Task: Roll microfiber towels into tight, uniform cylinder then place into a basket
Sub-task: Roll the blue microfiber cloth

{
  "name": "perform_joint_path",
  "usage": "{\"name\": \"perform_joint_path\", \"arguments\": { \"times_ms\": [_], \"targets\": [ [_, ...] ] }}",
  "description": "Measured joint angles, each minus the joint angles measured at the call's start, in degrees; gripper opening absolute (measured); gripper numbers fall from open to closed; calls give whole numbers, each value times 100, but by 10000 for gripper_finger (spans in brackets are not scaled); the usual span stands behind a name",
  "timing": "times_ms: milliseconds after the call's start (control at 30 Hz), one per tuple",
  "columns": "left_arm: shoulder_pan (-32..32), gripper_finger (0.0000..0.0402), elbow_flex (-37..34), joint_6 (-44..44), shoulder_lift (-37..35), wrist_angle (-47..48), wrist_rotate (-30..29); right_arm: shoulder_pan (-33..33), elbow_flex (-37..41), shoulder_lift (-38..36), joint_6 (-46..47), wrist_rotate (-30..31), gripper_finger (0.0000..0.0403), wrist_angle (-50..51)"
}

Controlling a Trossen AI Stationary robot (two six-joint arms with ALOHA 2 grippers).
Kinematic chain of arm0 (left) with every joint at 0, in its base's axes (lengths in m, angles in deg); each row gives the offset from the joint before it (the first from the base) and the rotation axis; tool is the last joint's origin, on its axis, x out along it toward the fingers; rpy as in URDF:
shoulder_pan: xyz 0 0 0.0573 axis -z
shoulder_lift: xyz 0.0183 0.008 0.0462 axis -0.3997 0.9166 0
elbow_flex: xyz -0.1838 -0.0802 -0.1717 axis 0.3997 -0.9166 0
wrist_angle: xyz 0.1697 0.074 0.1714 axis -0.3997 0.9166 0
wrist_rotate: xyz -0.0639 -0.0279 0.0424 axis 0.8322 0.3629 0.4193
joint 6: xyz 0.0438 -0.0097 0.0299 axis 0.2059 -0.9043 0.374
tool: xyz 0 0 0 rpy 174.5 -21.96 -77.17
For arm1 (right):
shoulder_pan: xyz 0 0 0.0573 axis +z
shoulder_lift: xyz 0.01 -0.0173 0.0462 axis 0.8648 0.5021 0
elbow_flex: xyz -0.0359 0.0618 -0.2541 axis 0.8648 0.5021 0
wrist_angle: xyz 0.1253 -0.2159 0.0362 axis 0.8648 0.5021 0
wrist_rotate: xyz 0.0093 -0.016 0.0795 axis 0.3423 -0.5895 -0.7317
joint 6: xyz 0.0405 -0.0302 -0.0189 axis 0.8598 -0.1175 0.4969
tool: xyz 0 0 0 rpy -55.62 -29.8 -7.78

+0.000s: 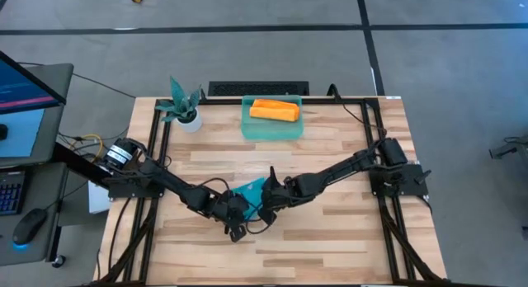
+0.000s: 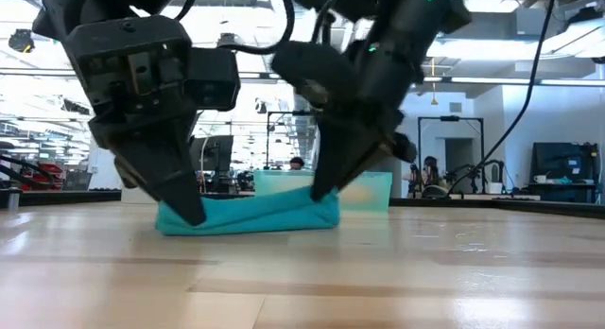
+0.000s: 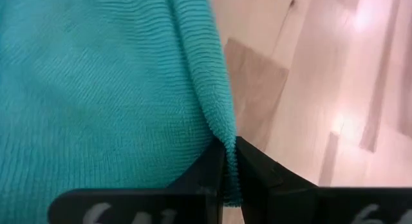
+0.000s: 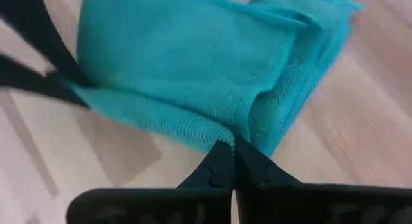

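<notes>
Both end effectors sit down mid-tabletop [image 1: 330, 237]: left end effector [image 3: 230, 161] pinches teal towel [image 1: 250, 190] edge, right end effector [image 4: 233, 149] pinches the same edge's other end. Farther back, orange towel [image 1: 274, 110] roll lies inside basket [image 1: 250, 130]; potted plant [image 1: 183, 104] beside.

No readable text, label, brand or number anywhere; wrist-view markings illegible.
</notes>
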Motion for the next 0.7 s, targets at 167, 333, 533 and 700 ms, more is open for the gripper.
{"name": "perform_joint_path", "arguments": {
  "times_ms": [167, 333, 533, 700],
  "targets": [
    [7, 16, -6, 14, 2, 43, -43, -142, -7, 166, -7, -17, 12, -198],
    [12, 16, -6, 88, 2, 76, -96, -271, -13, 278, 108, -228, 16, -243],
    [14, 16, -6, 258, 2, 78, -111, -282, -14, 320, 107, -283, 13, -251],
    [24, 34, -6, 359, 2, 89, -257, -282, -40, 329, 99, -287, 18, -236]
  ]
}}
